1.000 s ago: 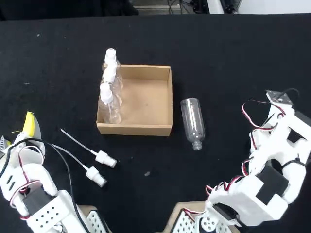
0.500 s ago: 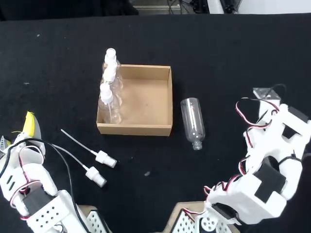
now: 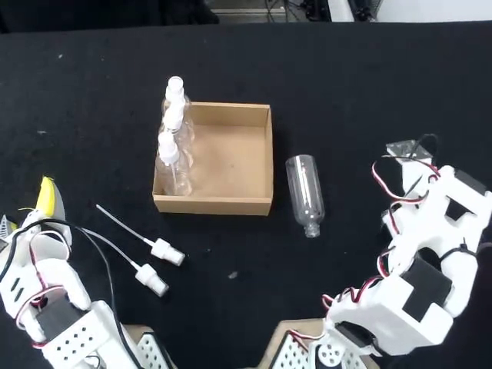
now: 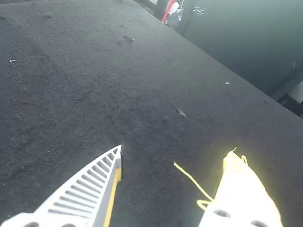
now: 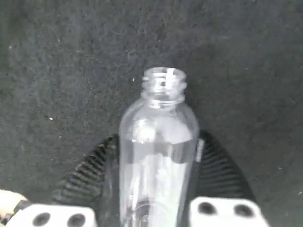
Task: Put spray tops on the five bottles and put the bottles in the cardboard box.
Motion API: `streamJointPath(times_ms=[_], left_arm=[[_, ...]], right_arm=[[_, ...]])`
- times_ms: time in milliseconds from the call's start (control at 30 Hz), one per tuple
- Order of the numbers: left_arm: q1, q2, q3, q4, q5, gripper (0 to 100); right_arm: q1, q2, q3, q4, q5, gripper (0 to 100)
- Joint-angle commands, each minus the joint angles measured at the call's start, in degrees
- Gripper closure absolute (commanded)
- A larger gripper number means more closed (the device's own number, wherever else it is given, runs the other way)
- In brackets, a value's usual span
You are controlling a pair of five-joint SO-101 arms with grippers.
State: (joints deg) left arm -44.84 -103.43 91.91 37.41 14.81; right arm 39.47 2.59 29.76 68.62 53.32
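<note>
Surface point(image 3: 92, 92): black cloth is covering it, looking matt and slightly fuzzy, with pale lint specks clinging.
Cardboard box point(image 3: 231, 204): brown paperboard is showing a dull, smooth face.
Lying bottle point(image 3: 304, 194): clear plastic is catching glossy highlights.
Held bottle point(image 5: 161, 104): transparent, smooth plastic is glinting around its threaded neck.
Boxed bottles point(image 3: 174, 165): clear glossy plastic is carrying white plastic tops.
Loose spray tops point(image 3: 166, 250): white plastic is looking smooth, with thin pale tubes trailing.
Left tool point(image 4: 173, 189): white plastic is showing a ribbed face.
Right tool point(image 5: 157, 142): black ribbed faces are sitting on white plastic.
</note>
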Motion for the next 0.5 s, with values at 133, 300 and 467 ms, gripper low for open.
streamJointPath(times_ms=[133,300,467], left_arm=[[-0.22,-0.18,-2.15,-1.49,0.53,77],[-0.22,-0.18,-2.15,-1.49,0.53,77],[-0.22,-0.18,-2.24,-1.49,0.53,77]], right_arm=[[-2.20,-0.92,1.71,0.53,0.18,91.3],[-1.67,-4.62,-1.89,3.52,0.09,97.9],[-2.46,-9.01,-1.45,6.15,-0.70,98.7]])
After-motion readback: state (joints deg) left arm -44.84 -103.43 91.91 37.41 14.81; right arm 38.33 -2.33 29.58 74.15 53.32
